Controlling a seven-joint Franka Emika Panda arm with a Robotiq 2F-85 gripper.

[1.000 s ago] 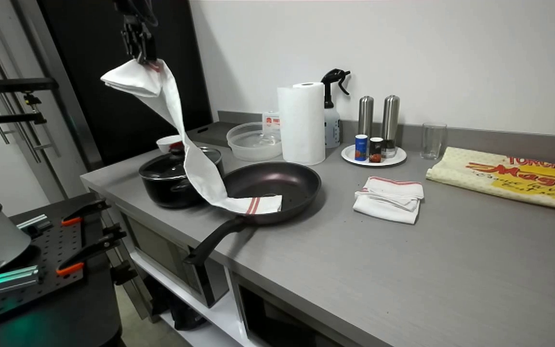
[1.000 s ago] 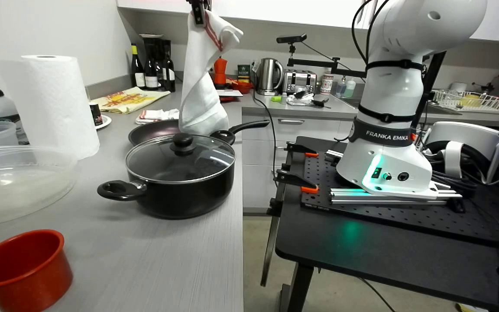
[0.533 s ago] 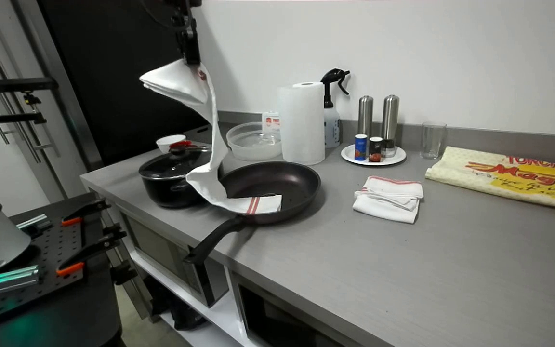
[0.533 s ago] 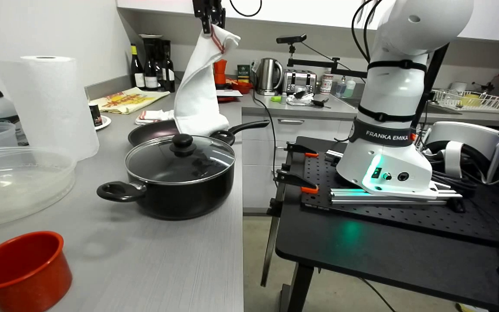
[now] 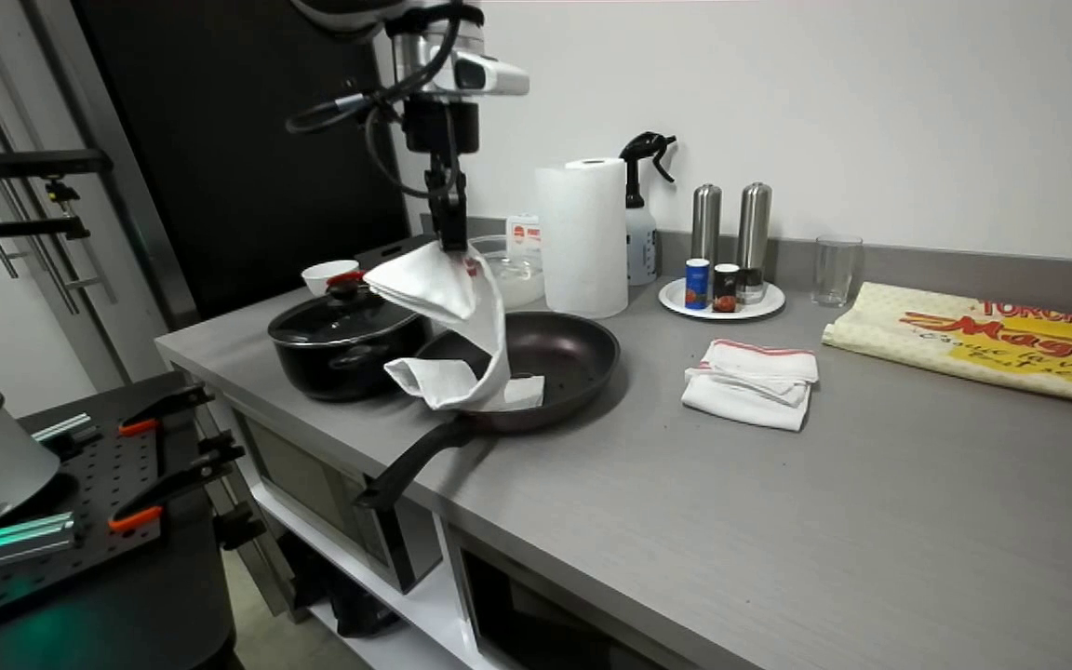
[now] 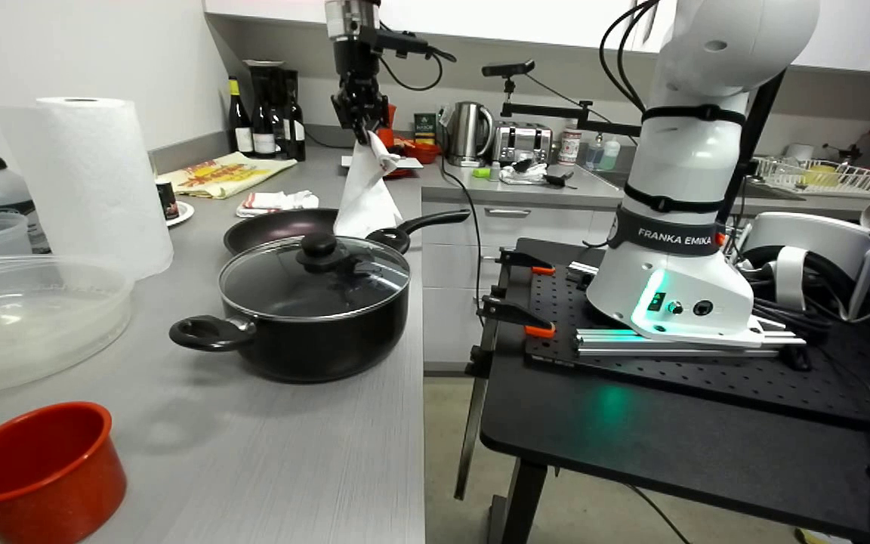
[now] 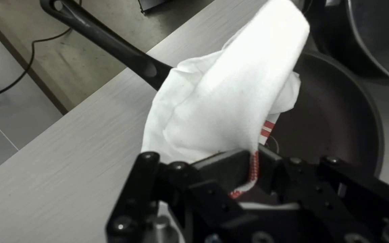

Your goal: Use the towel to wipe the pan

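The fingers (image 7: 228,167) have a tight pinch on the towel (image 7: 235,104), its red-striped edge squeezed between them, and they're hanging above the pan (image 5: 573,363) without touching it. Big change in the last second: they've come down a lot and swung over from the pot side, so the towel isn't strung out long anymore. It's slumping into slack, with a fold bulging out over the rim toward the lidded pot (image 6: 314,332). The free end hasn't budged, still lying inside the pan on the handle side.

Imo that's setup for the wipe more than the wipe itself. More cloth is landing where it's needed, but nothing's pressing it down yet. I'd guess it wants to go lower, then drag across the bare part toward the back edge of the counter (image 5: 778,521).

The pan's close to the counter's front edge with its handle (image 5: 413,462) sticking out past it, so a hard shove could spin the thing. The pot's just beside it, nearer the counter's end corner, can't tell if they touch. The smaller folded cloth (image 5: 750,386) is on the opposite side, well back from the front edge.
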